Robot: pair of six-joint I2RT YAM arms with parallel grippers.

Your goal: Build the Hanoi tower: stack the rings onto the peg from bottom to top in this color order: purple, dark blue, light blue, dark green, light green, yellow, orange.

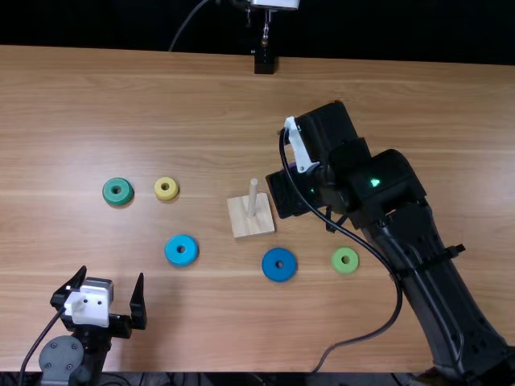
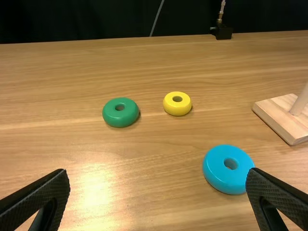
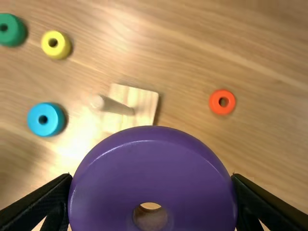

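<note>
The bare peg [image 1: 253, 197] awaits every layer, right jaws clamped on the purple ring [image 3: 153, 168], left jaws apart.

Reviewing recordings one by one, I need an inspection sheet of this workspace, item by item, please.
Surface: light brown wooden table.
Peg: bare, upright on its square base.
Rings on the table: dark blue, light blue, dark green, light green, yellow, orange; all flat, apart.
Clutter: nothing seen.
Left gripper: open, holding nothing.
Right gripper: gripping the purple ring, off the peg.
Cables: a black one loops from the right arm onto the table; a thin grey one beyond the far edge.
Surroundings: dark backdrop.
</note>
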